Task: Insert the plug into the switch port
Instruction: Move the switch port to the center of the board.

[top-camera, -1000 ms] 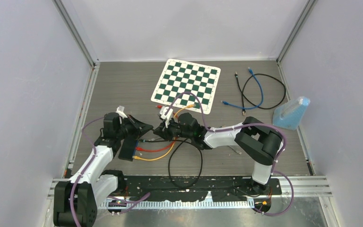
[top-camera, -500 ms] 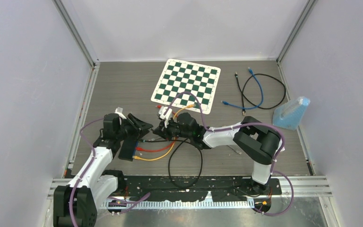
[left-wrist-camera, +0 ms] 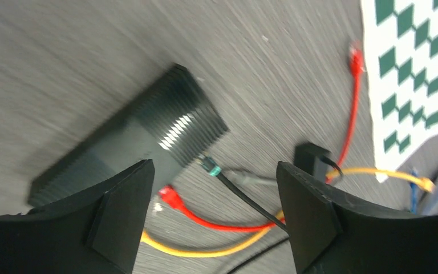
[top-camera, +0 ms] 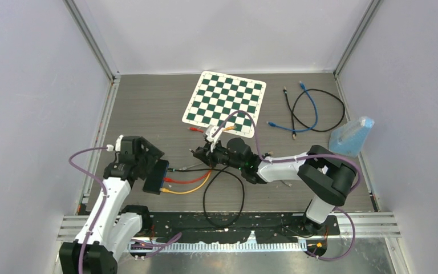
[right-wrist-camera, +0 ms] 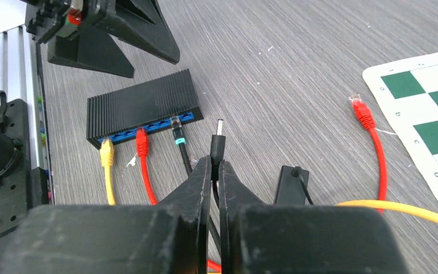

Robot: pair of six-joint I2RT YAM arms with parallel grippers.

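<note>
While the left gripper (left-wrist-camera: 212,165) is hanging with its fingers spread wide and holding nothing, close by the black ribbed metal switch box (right-wrist-camera: 140,105) but apart from it, that box is lying flat on the grey wood-grain table (right-wrist-camera: 296,68). Along its blue port row a yellow cable (right-wrist-camera: 106,154), a red cable (right-wrist-camera: 142,145) and a teal-collared black cable (right-wrist-camera: 177,136) are already sitting plugged in; to their right, the right gripper (right-wrist-camera: 215,165) is pinching tight on the slim black barrel plug (right-wrist-camera: 217,145), whose metal tip is pointing towards the switch's right end while standing apart from it, not yet in any socket. By my judgement the approach-and-align step is underway, with insertion undone; the next move is calling for lining the tip up with a free opening past the teal-collared cable, keeping the barrel level, and pushing straight in. The switch is sitting unbraced, so it may be sliding back under that push.
</note>
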